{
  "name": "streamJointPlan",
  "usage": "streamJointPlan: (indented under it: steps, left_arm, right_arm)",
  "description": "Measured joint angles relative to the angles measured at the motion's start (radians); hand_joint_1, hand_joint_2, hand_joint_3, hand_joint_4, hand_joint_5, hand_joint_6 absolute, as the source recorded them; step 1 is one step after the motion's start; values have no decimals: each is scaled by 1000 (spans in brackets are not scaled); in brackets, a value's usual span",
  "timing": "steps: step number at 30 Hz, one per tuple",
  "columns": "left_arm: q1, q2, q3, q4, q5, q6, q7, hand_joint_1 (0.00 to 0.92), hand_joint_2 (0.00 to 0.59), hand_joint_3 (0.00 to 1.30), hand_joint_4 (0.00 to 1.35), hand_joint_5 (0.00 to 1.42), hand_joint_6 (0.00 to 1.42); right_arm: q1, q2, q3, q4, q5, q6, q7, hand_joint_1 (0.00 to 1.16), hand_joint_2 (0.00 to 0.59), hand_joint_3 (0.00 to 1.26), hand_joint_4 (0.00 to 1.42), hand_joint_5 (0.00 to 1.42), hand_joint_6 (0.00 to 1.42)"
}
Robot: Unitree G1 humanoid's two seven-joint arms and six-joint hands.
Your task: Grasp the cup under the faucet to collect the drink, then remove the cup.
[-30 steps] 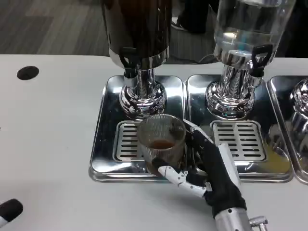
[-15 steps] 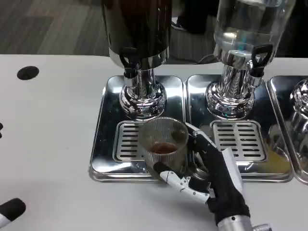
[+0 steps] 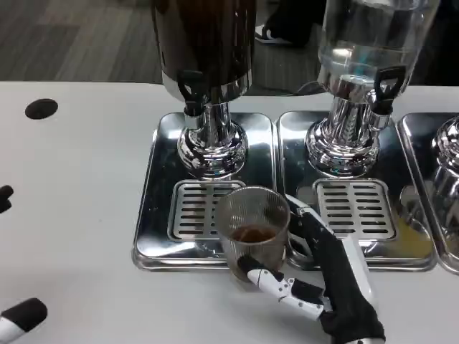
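Cup (image 3: 252, 228) over white table (image 3: 79, 215)

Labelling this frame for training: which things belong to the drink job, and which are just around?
Job: cup, right hand gripping it, dark dispenser's faucet, its drip tray.
Around: clear dispenser, its tray, left hand.

Place: canteen or office drinks corner
Evidence: chrome drink dispensers (image 3: 206, 79) on drip trays (image 3: 154, 215), white table (image 3: 72, 215), grey carpet (image 3: 72, 39) beyond
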Motion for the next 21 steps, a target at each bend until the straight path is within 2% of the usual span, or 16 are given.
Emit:
streamJointPlan:
  steps: [21]
  left_arm:
    - [13,-7,-6,-27,2,5,0,0,6,0,0,0,0]
  right_arm:
    - [103,-18,-3,-76,1,-64,9,830,213,276,304,260,196]
